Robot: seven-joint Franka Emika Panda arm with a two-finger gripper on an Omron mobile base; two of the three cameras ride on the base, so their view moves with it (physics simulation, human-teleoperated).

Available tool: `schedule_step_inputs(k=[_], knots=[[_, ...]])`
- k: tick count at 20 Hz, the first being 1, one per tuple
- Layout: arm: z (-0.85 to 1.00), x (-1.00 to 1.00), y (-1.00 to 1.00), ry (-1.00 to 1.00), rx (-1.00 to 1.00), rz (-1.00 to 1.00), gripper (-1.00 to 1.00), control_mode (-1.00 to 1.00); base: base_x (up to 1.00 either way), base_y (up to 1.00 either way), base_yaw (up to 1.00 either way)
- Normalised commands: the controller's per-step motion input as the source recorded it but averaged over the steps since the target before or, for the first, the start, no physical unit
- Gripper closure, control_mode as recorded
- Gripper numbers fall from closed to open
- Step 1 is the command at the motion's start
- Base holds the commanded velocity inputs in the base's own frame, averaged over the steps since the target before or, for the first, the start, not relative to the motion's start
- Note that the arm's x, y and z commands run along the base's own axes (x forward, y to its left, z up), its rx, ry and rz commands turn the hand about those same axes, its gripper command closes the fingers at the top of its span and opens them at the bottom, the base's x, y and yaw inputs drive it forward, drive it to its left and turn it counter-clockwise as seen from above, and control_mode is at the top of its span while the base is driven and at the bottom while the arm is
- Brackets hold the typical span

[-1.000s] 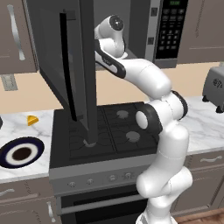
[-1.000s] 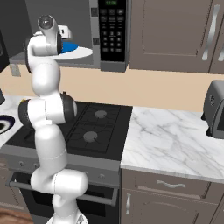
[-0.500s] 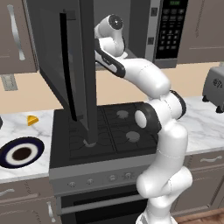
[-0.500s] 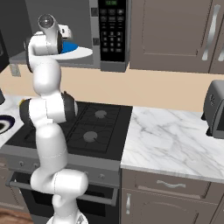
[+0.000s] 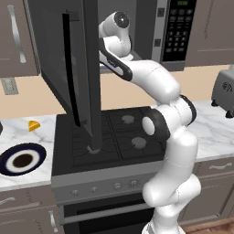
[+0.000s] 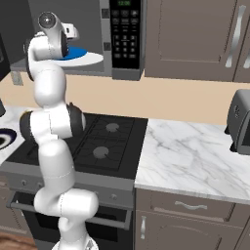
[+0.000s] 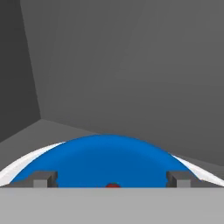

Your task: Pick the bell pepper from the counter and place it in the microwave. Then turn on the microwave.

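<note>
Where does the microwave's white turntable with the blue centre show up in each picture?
Left base view: hidden behind the arm and the open door.
Right base view: upper left, white turntable with the blue centre inside the microwave, beside the arm.
Hand view: bottom centre, a red speck at its near edge.
Shared landmark: black keypad panel.

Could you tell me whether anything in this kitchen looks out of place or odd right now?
Nothing looks spilled or damaged. The microwave door hangs wide open over the stovetop, with the open claw inside above the turntable. A sliver of red, likely the pepper, sits between the fingertips.
</note>
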Motion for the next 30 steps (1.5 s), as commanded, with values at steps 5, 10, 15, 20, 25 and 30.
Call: schedule_step_inputs(k=[5, 10, 15, 20, 25, 30], knots=[[-0.02, -0.39, 0.00, -0.13, 0.00, 0.00, -1.00, -1.00, 0.00, 0.00, 0.00], [0.00, -0.45, -0.01, -0.10, 0.00, 0.00, -1.00, -1.00, 0.00, 0.00, 0.00], [0.00, -0.40, -0.14, 0.00, 0.00, 0.00, -1.00, -1.00, 0.00, 0.00, 0.00], [0.06, -0.38, -0.11, 0.07, 0.02, -0.01, -1.00, -1.00, 0.00, 0.00, 0.00], [0.10, -0.37, -0.11, 0.15, 0.04, -0.02, -1.00, -1.00, 0.00, 0.00, 0.00], [0.12, -0.44, -0.13, 0.08, 0.03, 0.00, -1.00, -1.00, 0.00, 0.00, 0.00]])
